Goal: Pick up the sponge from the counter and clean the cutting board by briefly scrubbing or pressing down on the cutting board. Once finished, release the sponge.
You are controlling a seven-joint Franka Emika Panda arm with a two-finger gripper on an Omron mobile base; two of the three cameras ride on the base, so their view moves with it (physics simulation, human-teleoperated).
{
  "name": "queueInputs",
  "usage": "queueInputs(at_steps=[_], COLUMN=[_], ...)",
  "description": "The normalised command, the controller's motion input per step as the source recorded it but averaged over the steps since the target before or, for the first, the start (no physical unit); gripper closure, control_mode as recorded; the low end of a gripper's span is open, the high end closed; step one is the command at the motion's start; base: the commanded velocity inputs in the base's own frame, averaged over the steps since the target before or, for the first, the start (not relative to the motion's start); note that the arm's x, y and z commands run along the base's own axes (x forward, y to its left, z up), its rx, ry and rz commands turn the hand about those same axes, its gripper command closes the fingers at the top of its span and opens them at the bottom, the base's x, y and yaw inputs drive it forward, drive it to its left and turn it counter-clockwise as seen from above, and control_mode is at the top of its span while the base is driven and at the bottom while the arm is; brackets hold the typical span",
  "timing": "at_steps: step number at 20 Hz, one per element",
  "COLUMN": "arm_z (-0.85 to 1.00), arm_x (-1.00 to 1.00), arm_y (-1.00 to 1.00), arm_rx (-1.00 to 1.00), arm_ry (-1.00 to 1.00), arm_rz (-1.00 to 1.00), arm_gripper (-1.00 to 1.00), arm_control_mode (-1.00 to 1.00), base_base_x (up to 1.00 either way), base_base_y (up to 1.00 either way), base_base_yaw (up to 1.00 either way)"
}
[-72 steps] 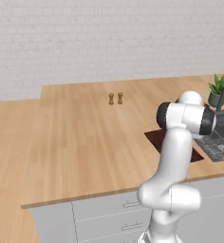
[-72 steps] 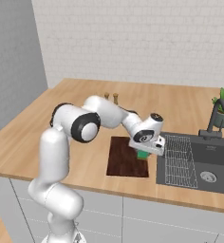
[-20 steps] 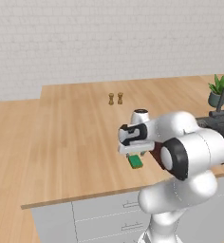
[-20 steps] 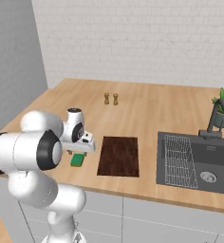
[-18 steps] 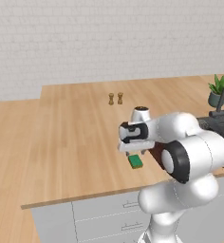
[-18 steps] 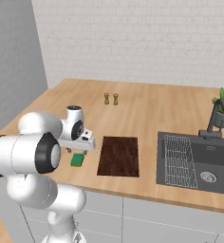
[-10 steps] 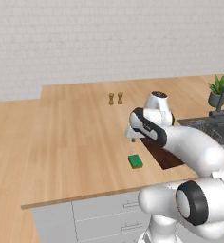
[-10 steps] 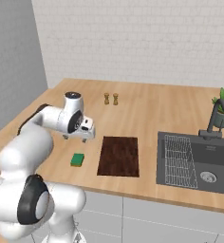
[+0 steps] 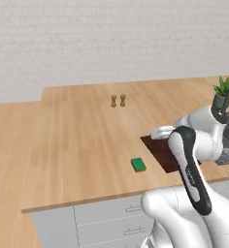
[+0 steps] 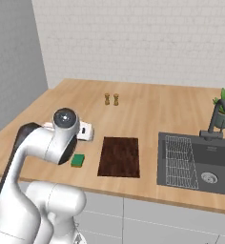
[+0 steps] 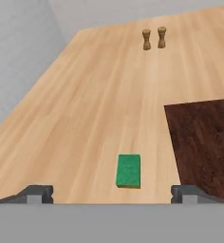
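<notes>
Sponge (image 11: 128, 171) is lying flat on the table (image 11: 95, 95), just left of the cutting board (image 11: 206, 142). Tool (image 11: 112, 192) is hanging released, fingertips (image 11: 38, 192) spread wide, gripping nothing.

Glossy white rounded arm (image 9: 204, 138) segments (dark joint bands), 2 small dark fingertips (image 11: 38, 192).

Two small shakers (image 9: 118, 100) stand together; sink (image 10: 196, 162), plant (image 10: 224, 113).
</notes>
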Motion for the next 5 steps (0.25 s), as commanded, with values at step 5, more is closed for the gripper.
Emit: queueInputs(at_steps=[5], arm_z=[1.0], arm_x=[-0.99], arm_y=[-0.07], arm_rx=[0.07], arm_ry=[-0.5], arm_rz=[-0.05], arm_gripper=[-1.0], arm_control_mode=[-1.0], base_base_x=[0.0], base_base_y=[0.0], base_base_yaw=[0.0])
